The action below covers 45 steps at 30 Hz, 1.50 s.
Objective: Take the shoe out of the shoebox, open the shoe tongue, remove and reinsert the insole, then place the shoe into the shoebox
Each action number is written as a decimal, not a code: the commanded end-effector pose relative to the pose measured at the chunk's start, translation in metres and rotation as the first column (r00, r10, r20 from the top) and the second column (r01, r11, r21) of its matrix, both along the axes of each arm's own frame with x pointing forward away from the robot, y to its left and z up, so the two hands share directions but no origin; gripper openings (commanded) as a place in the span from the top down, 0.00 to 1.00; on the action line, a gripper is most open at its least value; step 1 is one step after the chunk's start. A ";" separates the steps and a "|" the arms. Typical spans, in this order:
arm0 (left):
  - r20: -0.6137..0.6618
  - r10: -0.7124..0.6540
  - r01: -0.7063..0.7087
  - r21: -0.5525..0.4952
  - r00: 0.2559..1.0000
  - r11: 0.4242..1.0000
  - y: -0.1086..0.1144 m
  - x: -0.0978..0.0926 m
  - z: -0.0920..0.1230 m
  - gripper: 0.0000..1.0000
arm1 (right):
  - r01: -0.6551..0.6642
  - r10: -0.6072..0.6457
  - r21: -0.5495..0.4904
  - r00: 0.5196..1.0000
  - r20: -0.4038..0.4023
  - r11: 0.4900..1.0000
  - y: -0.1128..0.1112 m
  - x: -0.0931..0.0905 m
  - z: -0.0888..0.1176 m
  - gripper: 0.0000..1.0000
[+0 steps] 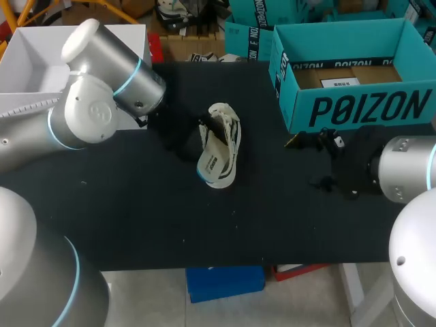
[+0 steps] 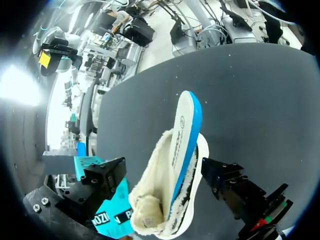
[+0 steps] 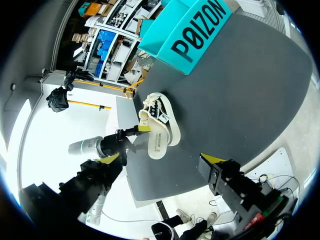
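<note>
L claw (image 2: 163, 167) sits at 9 o'clock of the shoe (image 1: 228, 133). The shoe stands on its sole near the centre of the table (image 1: 136, 218), opening facing up. In the left wrist view the shoe fills the claw's span, fleece lining nearest me. Can't tell if that's a real pinch or just a loose bracket. My guess re why it's there: to brace the shoe so it doesn't skid while the insole gets worked.

The insole (image 1: 212, 162) is only partway in. It has a white top and blue underside, w/ the free end poking out toward 6 o'clock and the rest tucked in the lining. So I judge we're mid insole step; going out or going back in, can't say.

The shoebox (image 1: 354, 109) stands open at 2 o'clock of the shoe, well apart, mouth up, ready for the last step. The shoe isn't in it.

R claw (image 3: 161, 159) hangs at 3 o'clock of the shoe, just at 6 o'clock of the box's front wall, spread wide, nothing in it. Prob. parked clear to give the L side room. It'd need to come across toward 9 o'clock to take the insole's free end.
</note>
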<state>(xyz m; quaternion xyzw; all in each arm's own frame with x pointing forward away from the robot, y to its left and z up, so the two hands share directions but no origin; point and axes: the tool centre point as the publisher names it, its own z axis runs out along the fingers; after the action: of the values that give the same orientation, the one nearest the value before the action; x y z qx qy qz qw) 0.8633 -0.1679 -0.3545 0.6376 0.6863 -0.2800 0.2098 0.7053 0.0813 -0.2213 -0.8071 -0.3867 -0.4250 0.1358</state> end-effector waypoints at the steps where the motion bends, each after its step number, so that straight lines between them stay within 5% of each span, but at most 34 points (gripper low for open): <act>1: 0.002 0.002 -0.002 -0.001 1.000 1.000 0.002 -0.004 -0.003 0.56 | 0.131 -0.129 -0.030 0.988 0.081 0.991 0.003 -0.006 -0.006 0.00; 2: 0.000 0.002 -0.002 -0.001 1.000 1.000 0.002 -0.004 -0.003 0.69 | 0.131 -0.129 -0.030 0.988 0.081 0.991 0.003 -0.006 -0.006 0.00; 3: 0.000 0.002 -0.002 -0.001 1.000 1.000 0.001 -0.004 -0.004 0.94 | 0.131 -0.129 -0.030 0.988 0.081 0.991 0.003 -0.006 -0.006 0.00; 4: -0.001 0.003 -0.003 -0.002 1.000 1.000 0.001 -0.004 -0.004 1.00 | 0.131 -0.129 -0.030 0.988 0.081 0.991 0.003 -0.006 -0.006 0.00; 27: 0.023 0.013 -0.012 -0.055 1.000 0.998 -0.005 -0.005 0.002 1.00 | 0.131 -0.129 -0.030 0.988 0.081 0.991 0.003 -0.006 -0.006 0.00; 45: -0.019 0.029 -0.032 -0.179 0.999 0.983 -0.005 -0.012 0.032 1.00 | 0.131 -0.129 -0.030 0.988 0.081 0.991 0.003 -0.006 -0.006 0.00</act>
<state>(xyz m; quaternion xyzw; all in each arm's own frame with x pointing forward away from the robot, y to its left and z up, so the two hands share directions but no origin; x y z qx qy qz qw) 0.8548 -0.1755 -0.3265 0.6036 0.6702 -0.3439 0.2611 0.7053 0.0813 -0.2213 -0.8071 -0.3867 -0.4250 0.1357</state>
